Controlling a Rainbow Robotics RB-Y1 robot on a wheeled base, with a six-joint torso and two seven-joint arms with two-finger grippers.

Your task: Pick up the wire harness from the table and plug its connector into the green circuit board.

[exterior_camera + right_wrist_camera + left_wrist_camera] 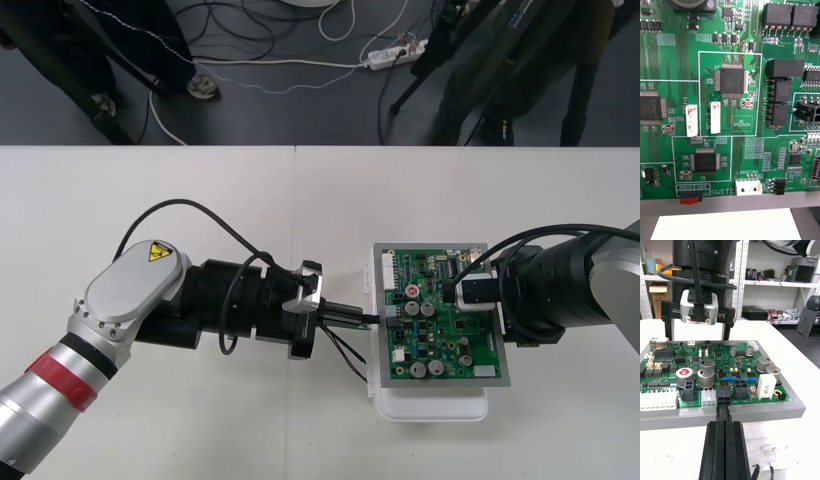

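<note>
While my left jaws are clamping together on the small black plug [723,413] of the thin-wired harness [346,357], I am holding that plug against a black two-row socket [723,394] on the near edge of the green circuit board [445,335]. The board is sitting on its white base [430,408] on the pale bench [200,420]. The plug is touching the socket's mouth, but I cannot tell whether it is fully home. The harness wires are looping loose beneath my left fingers [724,453].

My right jaws are standing at the board's far side, fingers [728,329] apart with nothing between them, and I judge they are bracing the board.

To do this step well, I should be pushing straight along the plug's axis, level with the board and without twist, while the right side is stopping the base from sliding. I should be checking that the plug is lining up with its own socket, not the white connector [708,402] just beside it, and that the loose wires are not snagging.

Reading the print on the board, I am making out "QC STICKER", "LAN2CAN" above a white header [748,187], "SWITCH", "SFU-2", and "RB10" and "RB5" over a red switch [690,200]. A yellow warning sticker [157,252] is showing on my left arm.
</note>
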